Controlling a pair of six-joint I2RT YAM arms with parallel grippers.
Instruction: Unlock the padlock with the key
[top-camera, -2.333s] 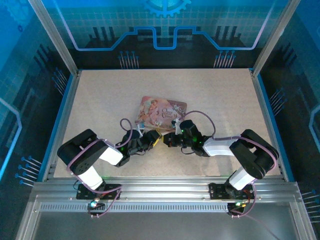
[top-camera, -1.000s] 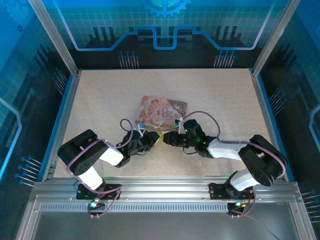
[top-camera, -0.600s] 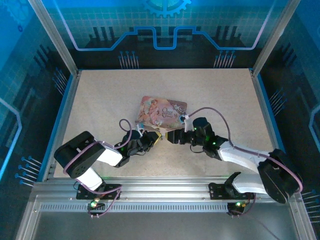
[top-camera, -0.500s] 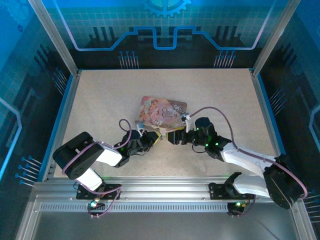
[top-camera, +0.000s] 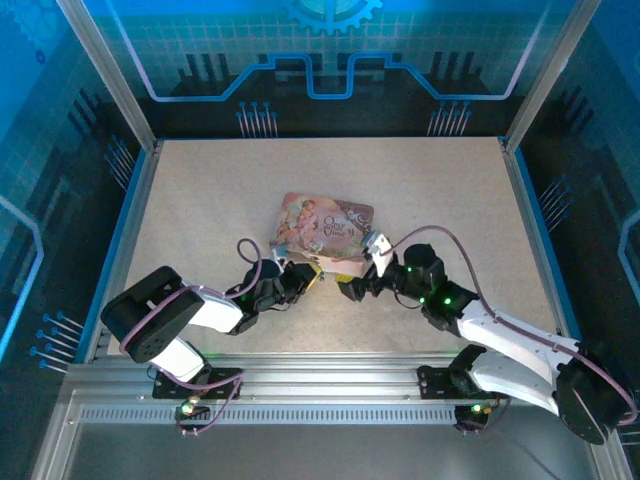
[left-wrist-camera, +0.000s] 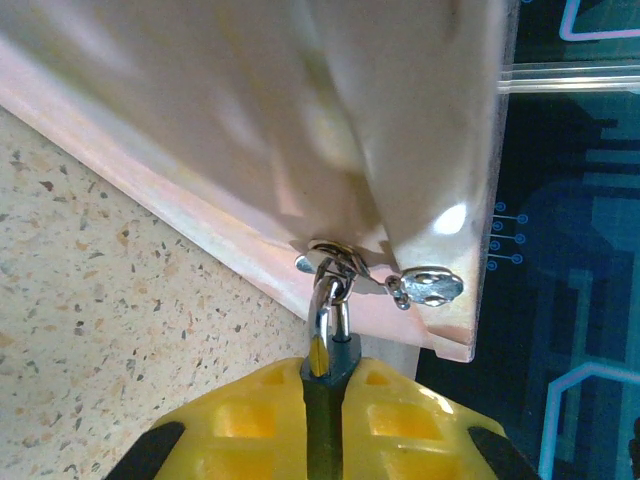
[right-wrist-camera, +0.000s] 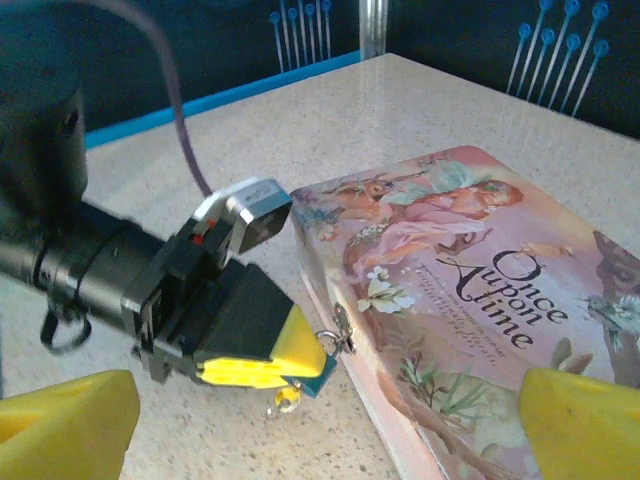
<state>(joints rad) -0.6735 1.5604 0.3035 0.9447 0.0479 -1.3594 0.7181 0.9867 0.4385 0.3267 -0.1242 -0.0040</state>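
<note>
Blue-lit panels (top-camera: 330, 60) wall in a pale speckled worktop (top-camera: 200, 200), and near its middle a pink picture tin (top-camera: 325, 225) lies flat, lid up. Both arms reach in low from the near edge and meet at the tin's near side. The left tool (left-wrist-camera: 325, 410) is closed tight on the padlock (left-wrist-camera: 333, 340). Its yellow fingers (left-wrist-camera: 250, 415) pinch the bluish body, while the thin silvery shackle (left-wrist-camera: 322, 300) runs up through the small hasp (left-wrist-camera: 330, 255) on the tin's edge. So the padlock hangs at the tin's near rim, just over the worktop, and looks locked. The right tool (top-camera: 350, 288) waits just beside it, spread wide with nothing in it, its own fingers (right-wrist-camera: 60, 420) far out at either side of its wrist view. Below the padlock in that view dangles a tiny glinting thing that may be the key (right-wrist-camera: 285, 400), perhaps already seated in the lock, though it is too small to be sure. The trouble from here lies in size. Wide fingers closing on so small a thing could miss it, knock it out of the lock, or shove the padlock askew in the left tool's grip. A turn made off-axis would twist the padlock instead of the key. The tin lies loose, so any sideways push may slide it and drag the hasp along.
</note>
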